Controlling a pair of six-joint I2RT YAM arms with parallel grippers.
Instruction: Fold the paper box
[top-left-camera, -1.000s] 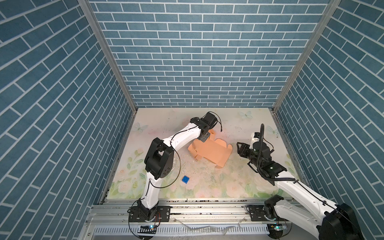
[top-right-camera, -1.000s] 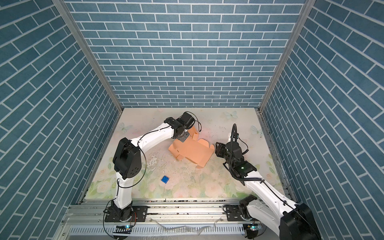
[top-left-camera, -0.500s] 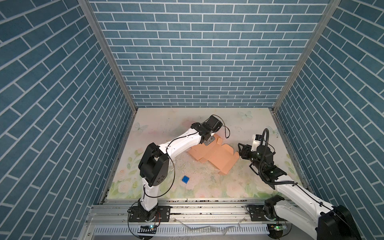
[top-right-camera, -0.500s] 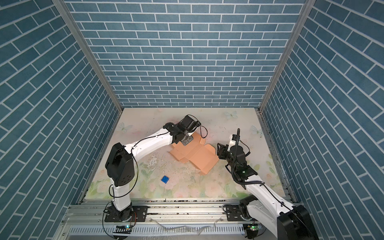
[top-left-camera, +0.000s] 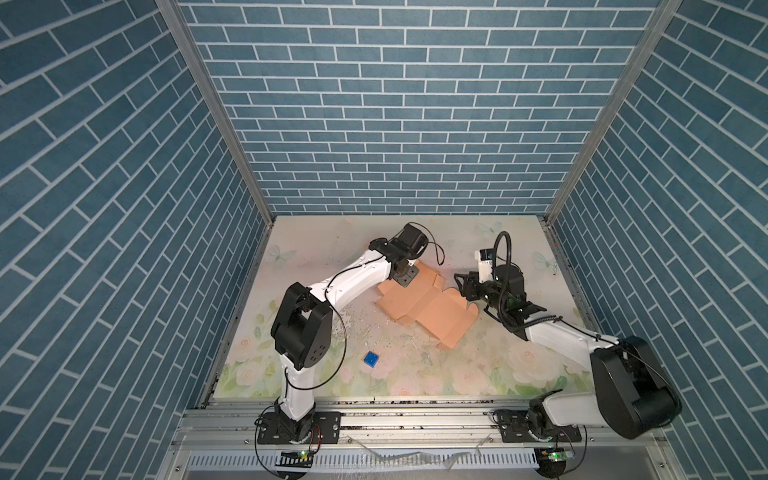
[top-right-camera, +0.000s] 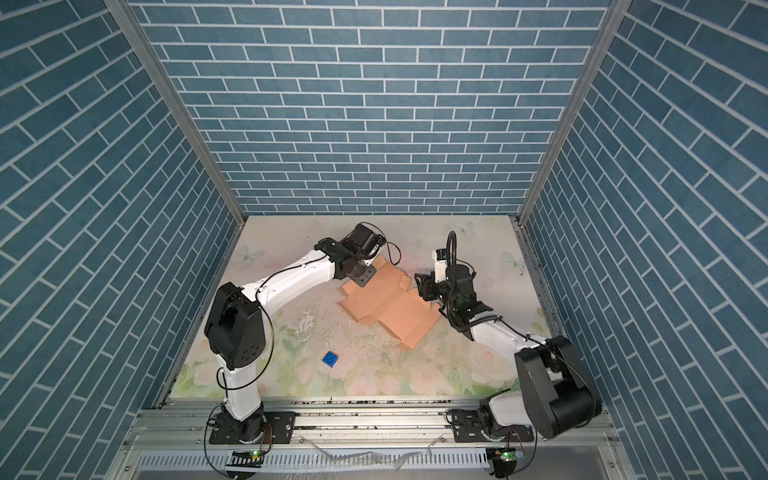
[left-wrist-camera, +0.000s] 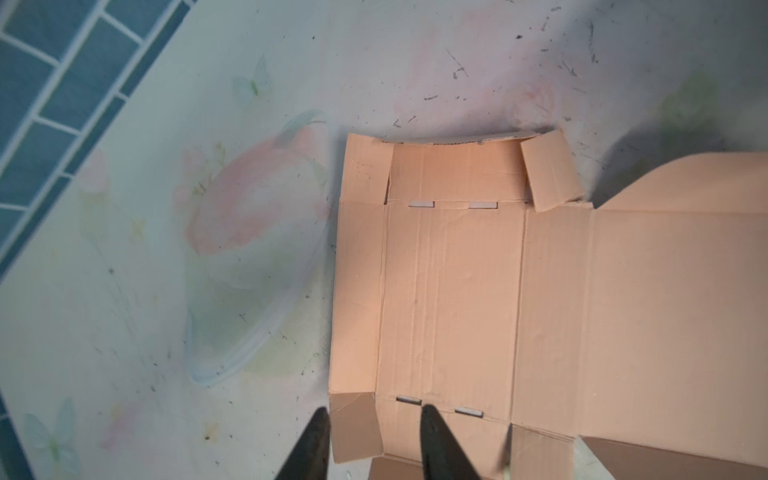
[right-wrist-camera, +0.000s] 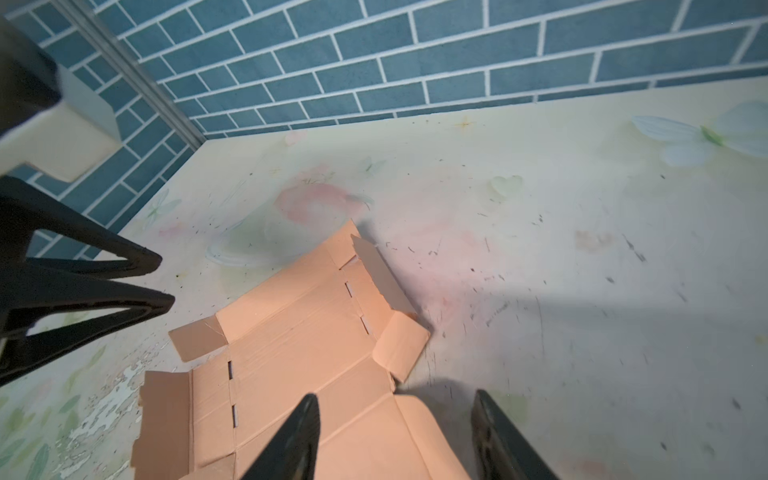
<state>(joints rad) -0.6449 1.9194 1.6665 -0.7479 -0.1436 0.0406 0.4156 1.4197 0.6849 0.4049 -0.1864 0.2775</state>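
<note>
- Since the earlier frame, the paper box (top-left-camera: 424, 305) has been lowered flat and released by the left hand (left-wrist-camera: 374, 419), whose fingers are parted beside a corner flap.
- The right hand (right-wrist-camera: 395, 395) is held open at the lid edge, gripping nothing.
- The box is shown mid-worktop (top-left-camera: 332, 257), between both hands. Folding is judged barely begun.
- Material: thin matte peach card, creased, slotted, with small flaps slightly raised.

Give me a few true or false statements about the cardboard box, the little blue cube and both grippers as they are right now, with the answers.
1. The paper box lies unfolded on the table. True.
2. The blue cube sits on the box. False: it lies on the table, apart from the box, nearer the front.
3. The left gripper has its jaws apart. True.
4. The right gripper is clamped shut on the box. False: its jaws stand wide open and grip nothing.
</note>
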